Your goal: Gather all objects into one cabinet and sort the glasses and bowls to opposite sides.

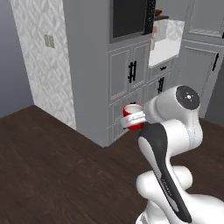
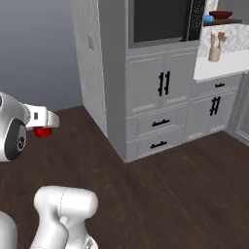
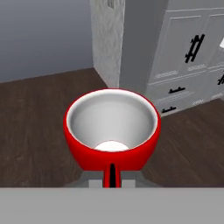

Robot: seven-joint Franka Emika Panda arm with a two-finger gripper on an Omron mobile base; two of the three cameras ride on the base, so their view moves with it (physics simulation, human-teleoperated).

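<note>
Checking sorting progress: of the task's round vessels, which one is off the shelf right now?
The plain glossy red cup, held in the gripper over dark wooden floor. The blue vessel and reddish-brown bowl sit on the dark shelf board.

Dark wood-plank floor (image 2: 185,185); grey panelled door cabinets (image 2: 160,92) with black handles; built-in black oven (image 2: 163,19) above; diamond-tiled wall (image 1: 43,61); plain grey wall (image 2: 39,48).

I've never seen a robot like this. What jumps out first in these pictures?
The bright red cup stands out, carried in the robot's gripper above the dark wooden floor, its pale inside facing the hand camera. Behind it stand grey panelled cabinets with black handles. High at the right, a reddish-brown bowl sits on a shelf.
</note>
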